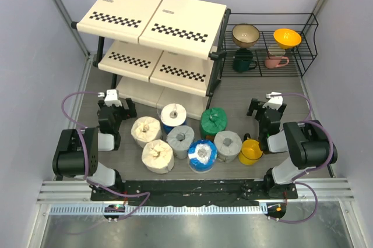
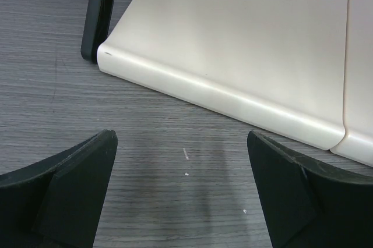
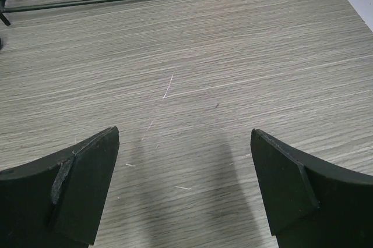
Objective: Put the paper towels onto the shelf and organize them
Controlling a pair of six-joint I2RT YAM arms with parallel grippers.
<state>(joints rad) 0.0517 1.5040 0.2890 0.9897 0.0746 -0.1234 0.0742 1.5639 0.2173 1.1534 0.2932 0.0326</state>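
On the bench (image 1: 242, 94), near its middle, the paper towels stand upright in a tight cluster. At the left are two cream rolls (image 1: 145, 132), one nearer than the other. A blue-and-white roll (image 1: 173, 114) is farthest, just in front of the shelf (image 1: 152, 22), with a grey roll (image 1: 180, 141) near it. To the right come a second blue-and-white roll (image 1: 202, 155), the green roll (image 1: 214, 123) and a second grey roll (image 1: 228, 146), which touches a yellow mug (image 1: 250, 152). All seven rest on the bench, at the near side of the shelf, which stands at the far left. A black wire rack (image 1: 303, 38) of cups and bowls sits at the far right.

Left of the cluster, the left fingers (image 2: 73, 192) are spread wide with nothing between them, over bare bench just short of the shelf's lowest cream panel (image 2: 245, 56) and a black leg (image 2: 100, 9). Right of the cluster, the right fingers (image 3: 78, 192) are likewise spread apart, gripping nothing, pointing toward the wire rack's near edge.
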